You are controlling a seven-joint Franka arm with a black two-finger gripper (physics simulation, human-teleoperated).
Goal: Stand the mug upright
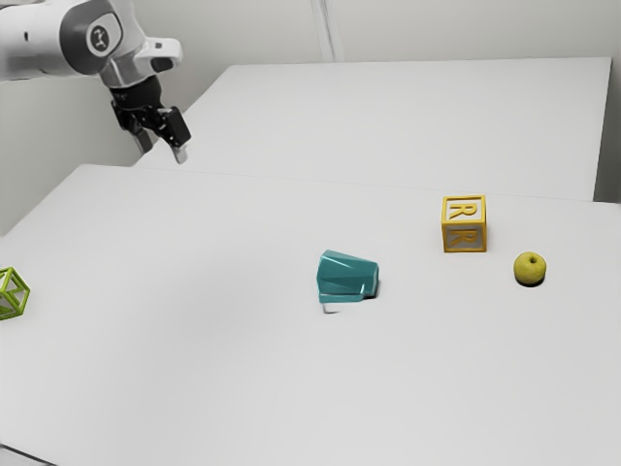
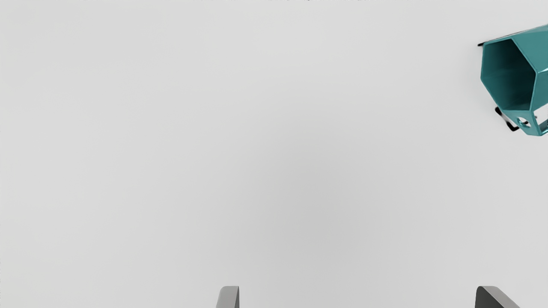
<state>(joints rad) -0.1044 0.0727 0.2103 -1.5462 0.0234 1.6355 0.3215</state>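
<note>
The gripper (image 1: 163, 148), upper left in the exterior view, gapes wide, empty. Clasp the central toppled teal mug (image 1: 346, 277) squarely before rotating it mouth-up.

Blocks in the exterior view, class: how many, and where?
2: the yellow block near the fruit, and the green block, cut off at the exterior view's left edge.

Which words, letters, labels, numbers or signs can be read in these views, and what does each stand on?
"R": on the upper face of the yellow block.
"R": on the block's front face, below the first.
Too small to read: the round emblem on the arm.
</note>
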